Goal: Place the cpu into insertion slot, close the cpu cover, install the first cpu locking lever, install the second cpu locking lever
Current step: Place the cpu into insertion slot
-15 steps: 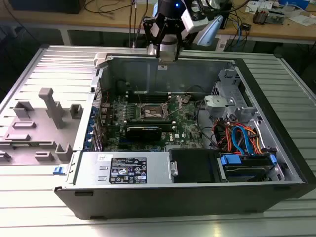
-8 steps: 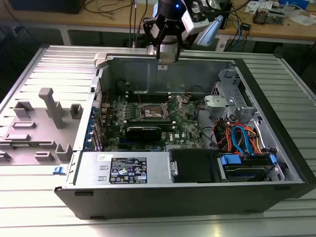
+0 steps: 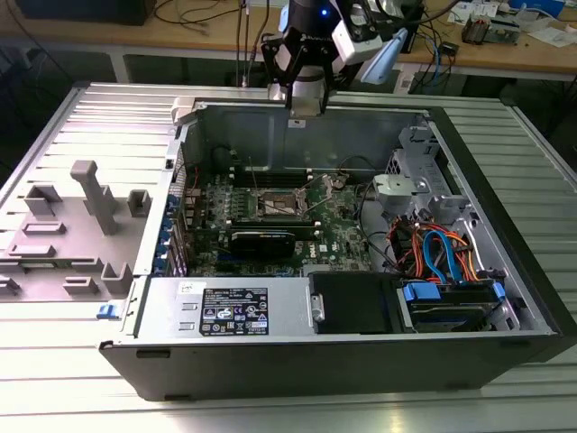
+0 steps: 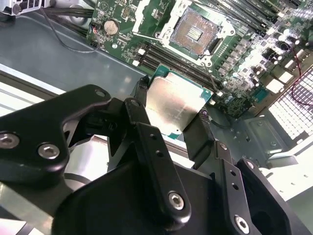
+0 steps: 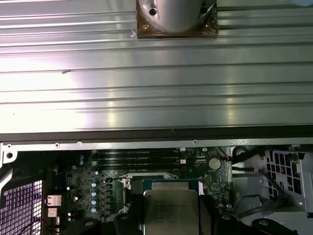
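A wide ribbed metal surface point(image 3: 99, 117) carries an open computer case point(image 3: 361, 135) lying on its side, seen from above and slightly in front in the exterior view. On the surface toward the exterior view's left sits a grey plastic fixture point(image 3: 90, 203) with upright posts. Inside the case, a silver-grey power supply box point(image 3: 230, 307) runs along the near wall, with a bundle of orange and blue cables point(image 3: 433, 253) toward the exterior view's right. A green circuit board point(image 3: 338, 230) covers the case floor.

The robot arm point(image 3: 306, 54) hangs above the far wall of the case, well clear of the board. Its black jaws are pinching the cpu point(image 4: 177, 107) by two opposite edges – the dull silver square sits flat between them, with a thin green rim showing along one side. In the first wrist view the same cpu point(image 5: 171, 213) appears held in the air over the board.

The insertion slot point(image 4: 190, 33) lies on the board below and beyond the chip, apart from it, its dark centre bare. In the exterior view the slot point(image 3: 278, 206) sits near the middle of the board. The cpu cover point(image 4: 146, 19) – a thin silvery frame – appears folded back beside the slot.
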`<state>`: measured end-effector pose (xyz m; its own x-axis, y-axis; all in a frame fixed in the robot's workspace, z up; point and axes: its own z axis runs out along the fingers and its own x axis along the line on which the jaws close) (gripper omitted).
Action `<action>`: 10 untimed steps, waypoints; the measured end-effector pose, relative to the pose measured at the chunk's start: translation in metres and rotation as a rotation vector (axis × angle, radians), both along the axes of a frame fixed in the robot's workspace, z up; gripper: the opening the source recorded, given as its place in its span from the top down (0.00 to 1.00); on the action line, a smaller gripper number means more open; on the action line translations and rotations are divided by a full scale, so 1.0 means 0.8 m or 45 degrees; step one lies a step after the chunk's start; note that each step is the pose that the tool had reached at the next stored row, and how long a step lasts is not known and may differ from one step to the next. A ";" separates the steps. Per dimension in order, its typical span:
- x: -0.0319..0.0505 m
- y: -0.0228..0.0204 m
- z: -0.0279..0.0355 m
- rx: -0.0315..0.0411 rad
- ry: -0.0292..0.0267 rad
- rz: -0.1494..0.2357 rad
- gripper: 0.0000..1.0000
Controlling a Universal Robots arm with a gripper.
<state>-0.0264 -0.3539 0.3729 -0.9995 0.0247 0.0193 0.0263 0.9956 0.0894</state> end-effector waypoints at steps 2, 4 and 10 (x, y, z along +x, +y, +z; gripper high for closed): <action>0.000 -0.0014 0.0000 0.0000 0.0000 0.000 0.46; 0.000 -0.0028 0.0000 -0.0001 0.0000 0.000 0.46; 0.000 -0.0045 0.0000 0.0000 0.0000 0.000 0.46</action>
